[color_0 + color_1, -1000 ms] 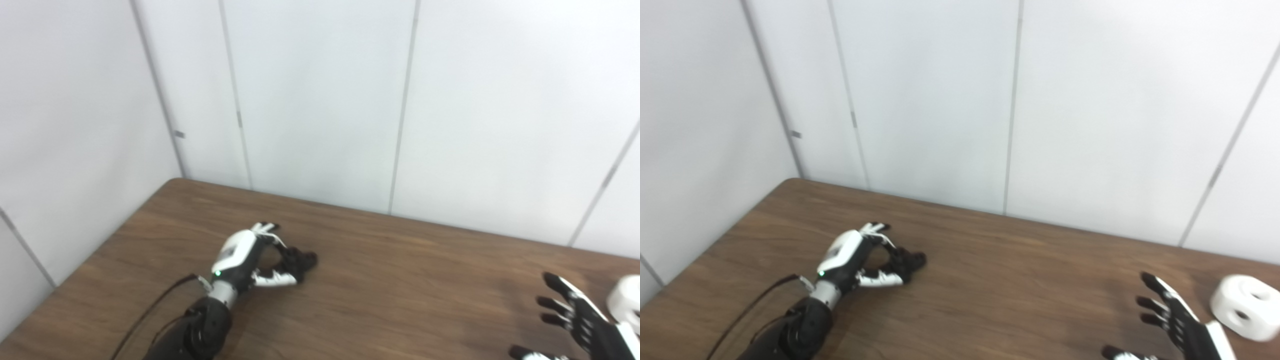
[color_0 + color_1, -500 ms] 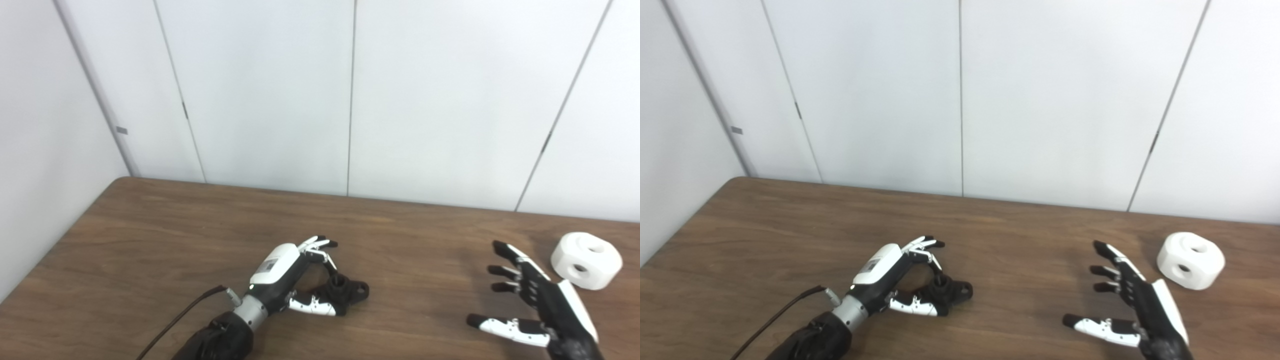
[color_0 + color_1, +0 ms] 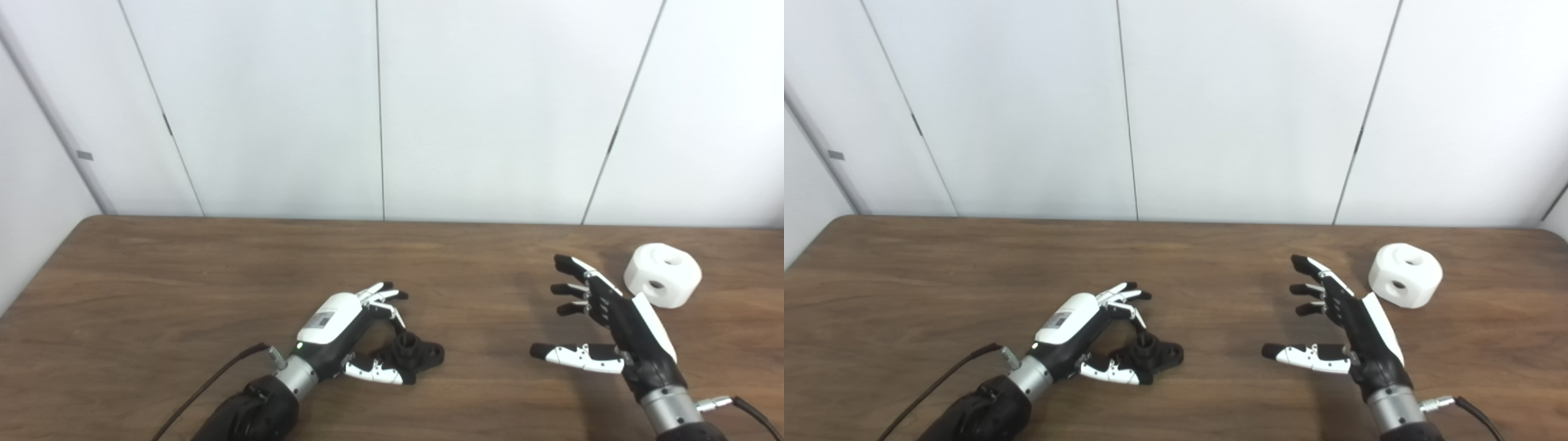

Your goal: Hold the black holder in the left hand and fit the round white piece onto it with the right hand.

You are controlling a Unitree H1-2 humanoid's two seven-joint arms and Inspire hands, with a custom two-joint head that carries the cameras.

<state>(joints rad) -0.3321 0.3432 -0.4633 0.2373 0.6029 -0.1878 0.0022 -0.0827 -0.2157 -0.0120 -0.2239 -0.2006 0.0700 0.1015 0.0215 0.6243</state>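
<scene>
Black holder point(image 3: 416, 354) lies on the brown surface point(image 3: 184, 294), cupped by the left hand point(image 3: 352, 331): thumb under its near side, fingers point(image 3: 383, 297) curled above its far side. Cannot tell whether the grip is firm. Right hand point(image 3: 612, 324) is released, fingers spread, palm facing left, holding nothing. Round white piece point(image 3: 663, 275) with holes in its top and side sits on the surface just beyond and right of the right hand, apart from it.
</scene>
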